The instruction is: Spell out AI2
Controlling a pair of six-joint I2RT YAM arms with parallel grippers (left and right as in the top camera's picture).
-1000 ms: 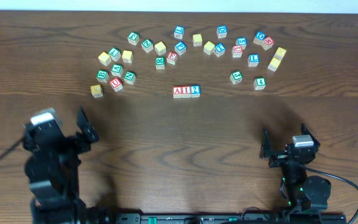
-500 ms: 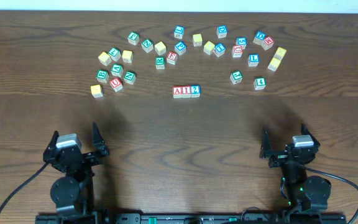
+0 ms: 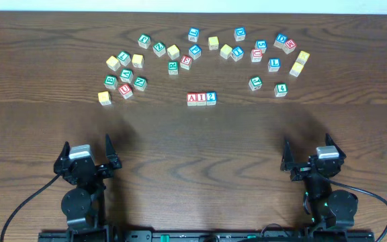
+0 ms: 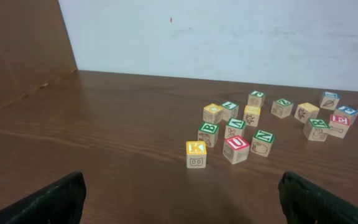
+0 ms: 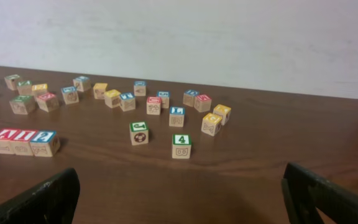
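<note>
Three wooden letter blocks stand touching in a row mid-table: a red A (image 3: 192, 99), a red I (image 3: 201, 99) and a blue 2 (image 3: 211, 98). The row also shows at the left of the right wrist view, with the A (image 5: 4, 140), the I (image 5: 23, 142) and the 2 (image 5: 44, 142). My left gripper (image 3: 86, 153) is open and empty near the front left edge, far from the row. My right gripper (image 3: 308, 153) is open and empty near the front right edge. In each wrist view only the black fingertips (image 4: 42, 202) (image 5: 325, 199) show at the bottom corners.
Several loose letter blocks lie scattered in an arc across the far side of the table, including a yellow K block (image 4: 196, 154), a red U block (image 4: 236, 149) and a green 4 block (image 5: 181, 146). A white wall stands behind the table.
My left arm has drawn back and come down some way at the front left edge, its gripper open. The right arm and the blocks have not moved.
</note>
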